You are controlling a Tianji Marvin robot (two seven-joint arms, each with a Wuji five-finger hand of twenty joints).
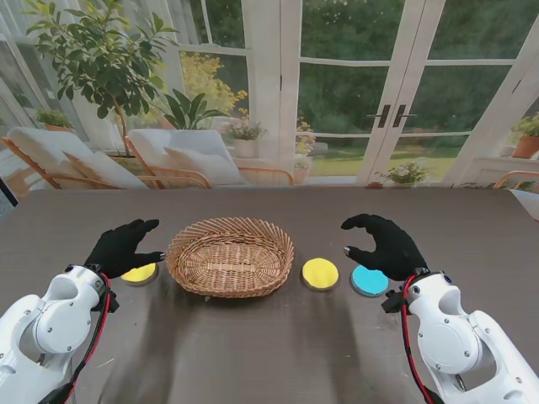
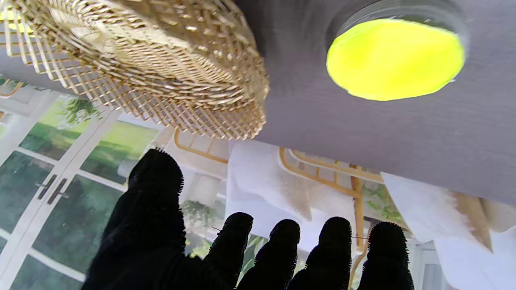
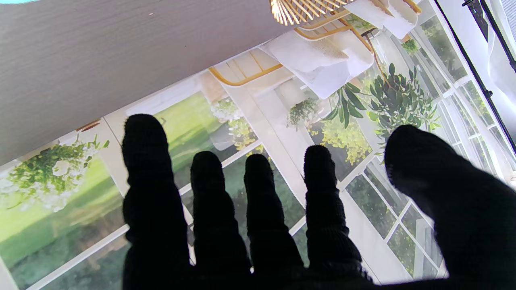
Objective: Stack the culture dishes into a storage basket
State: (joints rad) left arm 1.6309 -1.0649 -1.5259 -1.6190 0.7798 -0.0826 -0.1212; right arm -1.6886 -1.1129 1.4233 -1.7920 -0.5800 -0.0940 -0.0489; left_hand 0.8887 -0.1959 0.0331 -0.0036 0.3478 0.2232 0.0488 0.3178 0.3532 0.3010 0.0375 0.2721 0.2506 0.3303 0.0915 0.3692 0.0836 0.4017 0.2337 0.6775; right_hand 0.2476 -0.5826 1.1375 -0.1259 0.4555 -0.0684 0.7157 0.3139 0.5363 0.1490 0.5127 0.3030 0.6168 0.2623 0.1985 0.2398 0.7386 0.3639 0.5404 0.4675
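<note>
Wicker basket (image 1: 230, 256) holds seemingly no dishes.

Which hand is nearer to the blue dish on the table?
Right. The right hand hovers part open near the blue dish, well above the table. The left hand is far across, beyond the basket.

White jointed arms, red cables, each robot hand (image 1: 123, 247) black-gloved.
</note>
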